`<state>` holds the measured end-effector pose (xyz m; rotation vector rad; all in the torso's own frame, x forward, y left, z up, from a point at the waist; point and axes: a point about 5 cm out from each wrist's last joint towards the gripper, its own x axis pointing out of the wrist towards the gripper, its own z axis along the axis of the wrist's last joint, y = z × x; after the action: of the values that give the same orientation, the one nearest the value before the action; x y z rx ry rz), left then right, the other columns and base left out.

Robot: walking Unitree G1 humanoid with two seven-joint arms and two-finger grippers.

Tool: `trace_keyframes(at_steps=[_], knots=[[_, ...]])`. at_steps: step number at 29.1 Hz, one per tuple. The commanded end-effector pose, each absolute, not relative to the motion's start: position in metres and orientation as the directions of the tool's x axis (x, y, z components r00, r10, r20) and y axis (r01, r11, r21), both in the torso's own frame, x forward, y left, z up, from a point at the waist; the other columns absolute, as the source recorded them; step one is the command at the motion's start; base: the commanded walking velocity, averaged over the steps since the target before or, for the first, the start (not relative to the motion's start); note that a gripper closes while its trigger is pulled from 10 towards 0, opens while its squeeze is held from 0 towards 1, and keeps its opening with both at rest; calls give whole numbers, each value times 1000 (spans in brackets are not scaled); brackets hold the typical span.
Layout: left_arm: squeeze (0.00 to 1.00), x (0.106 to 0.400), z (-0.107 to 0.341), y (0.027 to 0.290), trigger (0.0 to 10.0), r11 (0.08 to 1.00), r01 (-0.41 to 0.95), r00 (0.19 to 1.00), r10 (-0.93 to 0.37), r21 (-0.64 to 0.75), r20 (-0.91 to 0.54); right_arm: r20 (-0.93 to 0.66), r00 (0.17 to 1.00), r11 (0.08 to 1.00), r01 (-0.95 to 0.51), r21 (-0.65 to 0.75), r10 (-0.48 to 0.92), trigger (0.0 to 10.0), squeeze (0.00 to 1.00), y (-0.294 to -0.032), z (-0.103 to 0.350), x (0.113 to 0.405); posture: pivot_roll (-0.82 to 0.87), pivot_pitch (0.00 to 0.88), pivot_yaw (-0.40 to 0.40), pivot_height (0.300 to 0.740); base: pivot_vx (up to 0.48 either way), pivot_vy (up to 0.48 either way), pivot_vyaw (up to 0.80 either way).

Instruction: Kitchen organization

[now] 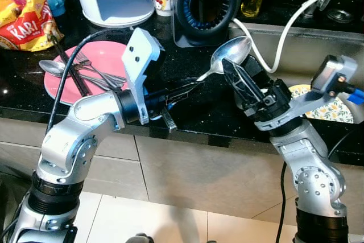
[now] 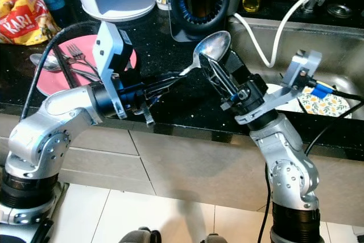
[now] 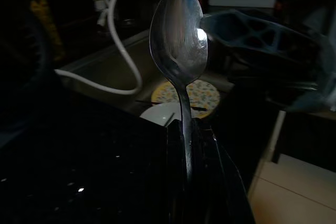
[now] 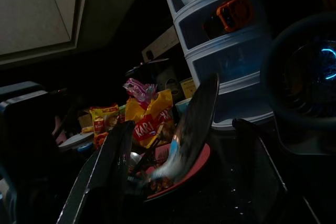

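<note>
The shiny metal spoon [image 1: 227, 56] is pinched by its handle in the left claw [image 1: 183, 91], bowl raised above the black speckled worktop [image 1: 193, 115]. The right claw [image 1: 236, 78], fingers spread, flanks the bowl. The left wrist view reveals a floral plate [image 3: 194, 94] in the steel sink [image 1: 296, 46].

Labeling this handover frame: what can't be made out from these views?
- Spoon handle end: hidden inside the left gripper, eye views.
- Right gripper contact with the spoon bowl: unclear; fingers overlap it.
- Sink contents: floral plate half hidden by the right arm.
- Pink plate: cutlery count unclear; left arm and cable cover part.
</note>
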<state>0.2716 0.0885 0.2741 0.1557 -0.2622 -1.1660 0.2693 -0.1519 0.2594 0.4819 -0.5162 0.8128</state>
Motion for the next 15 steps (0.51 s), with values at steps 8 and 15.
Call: trace_keyframes(at_steps=[8, 15], knots=[[0, 268, 271, 86, 10000, 361, 885, 347, -933, 295, 102, 555, 620, 610, -757, 235, 555, 0, 0, -146, 257, 275, 28, 116, 1, 740, 0, 0, 0], [0, 271, 269, 88, 10000, 367, 875, 355, -930, 317, 97, 537, 673, 660, -705, 260, 508, 0, 0, -151, 255, 281, 23, 114, 3, 740, 0, 0, 0]])
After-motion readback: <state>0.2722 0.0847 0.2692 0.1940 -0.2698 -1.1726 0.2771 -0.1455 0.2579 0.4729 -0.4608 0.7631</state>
